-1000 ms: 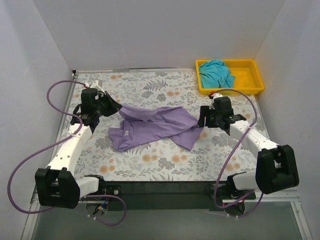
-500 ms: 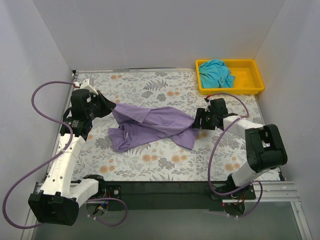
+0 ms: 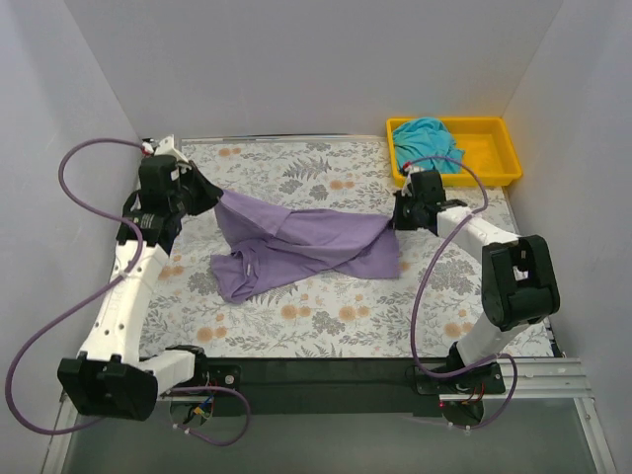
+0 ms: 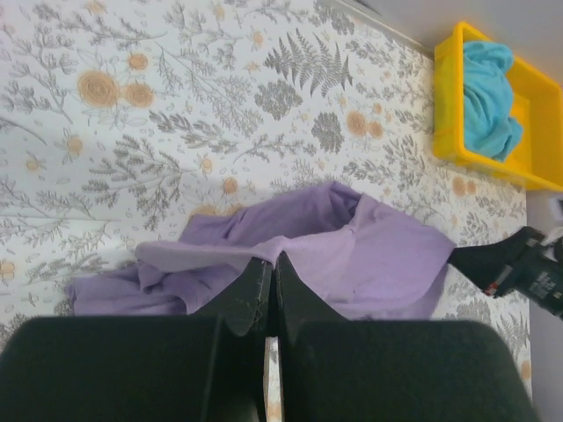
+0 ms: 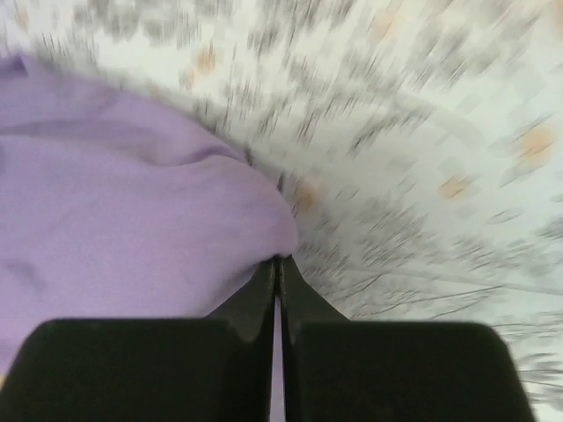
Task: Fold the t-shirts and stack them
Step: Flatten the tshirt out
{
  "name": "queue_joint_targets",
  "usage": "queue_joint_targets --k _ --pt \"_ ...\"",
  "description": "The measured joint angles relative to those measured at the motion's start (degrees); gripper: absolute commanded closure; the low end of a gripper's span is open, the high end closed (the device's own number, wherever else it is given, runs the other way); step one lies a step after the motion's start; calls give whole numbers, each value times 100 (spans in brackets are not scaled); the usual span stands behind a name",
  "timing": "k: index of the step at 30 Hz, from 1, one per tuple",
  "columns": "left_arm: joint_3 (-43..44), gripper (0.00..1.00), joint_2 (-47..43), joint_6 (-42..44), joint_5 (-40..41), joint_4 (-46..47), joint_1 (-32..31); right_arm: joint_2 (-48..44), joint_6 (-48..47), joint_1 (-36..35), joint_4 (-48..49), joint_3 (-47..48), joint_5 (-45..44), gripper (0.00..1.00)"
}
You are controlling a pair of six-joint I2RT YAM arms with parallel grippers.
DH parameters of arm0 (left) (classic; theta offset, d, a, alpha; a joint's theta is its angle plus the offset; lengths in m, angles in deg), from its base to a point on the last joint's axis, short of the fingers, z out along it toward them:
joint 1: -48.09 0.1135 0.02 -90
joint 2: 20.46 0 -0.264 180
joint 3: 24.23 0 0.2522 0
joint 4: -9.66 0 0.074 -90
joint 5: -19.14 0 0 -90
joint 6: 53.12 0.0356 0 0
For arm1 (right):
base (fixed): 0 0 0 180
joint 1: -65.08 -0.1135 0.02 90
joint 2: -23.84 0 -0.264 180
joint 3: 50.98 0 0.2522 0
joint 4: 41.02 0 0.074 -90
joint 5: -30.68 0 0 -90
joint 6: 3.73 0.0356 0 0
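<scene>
The lavender-purple t-shirt [image 3: 306, 247] lies rumpled across the middle of the floral table, lifted at both ends. My left gripper [image 3: 215, 195] is shut on its left edge; in the left wrist view the cloth [image 4: 369, 255] bunches at the fingertips of that gripper [image 4: 274, 258]. My right gripper [image 3: 393, 223] is shut on the shirt's right corner, and the right wrist view shows purple cloth [image 5: 132, 229] pinched at its tips [image 5: 278, 258]. The teal t-shirt [image 3: 427, 141] sits crumpled in the yellow tray [image 3: 494, 158] at the back right.
The yellow tray [image 4: 528, 114] stands just behind my right arm. White walls close in the table on the left, back and right. Purple cables loop off both arms.
My right gripper has closed on the shirt's right corner. My left gripper has pulled the left edge farther back and left, stretching the shirt.
</scene>
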Motion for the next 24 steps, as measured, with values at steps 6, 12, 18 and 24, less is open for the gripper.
queue_joint_targets --k 6,12,18,24 --pt "1899 100 1335 125 120 15 199 -422 -640 -13 -603 1799 -1303 99" --pt "2168 100 935 190 291 105 269 -1963 -619 -96 -785 1281 -1655 95" --pt "146 100 -876 -129 282 -131 267 -2968 70 -175 -1309 -1226 -1257 74" --pt "-1685 100 -1672 -540 251 -636 249 -3532 514 -170 -2238 -2492 -901 53"
